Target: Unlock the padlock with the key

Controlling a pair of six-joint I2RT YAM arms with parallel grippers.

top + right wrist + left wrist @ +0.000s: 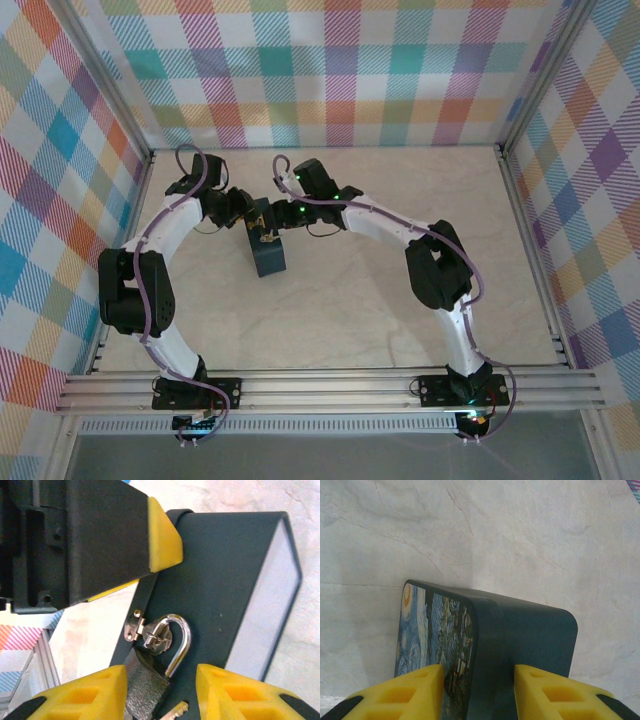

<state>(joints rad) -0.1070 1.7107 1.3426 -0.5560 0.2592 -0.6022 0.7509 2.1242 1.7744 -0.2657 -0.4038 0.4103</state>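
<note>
Right pincer (160, 675), half-open with grip unclear, straddles the tiny dark metal padlock (145, 685) and thin grey key (176, 711), while left pincer (479, 670) sits half-open at the dark-blue painted box (530, 630).

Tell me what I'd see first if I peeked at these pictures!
Two white arms bend toward a dark blue box near the middle of the table, inside bright checked walls. The left gripper sits half-open at the box, with its swirly yellow-and-blue picture. A small padlock hangs on the box's clasp between the right gripper's open yellow fingers, a tiny key beside it.
</note>
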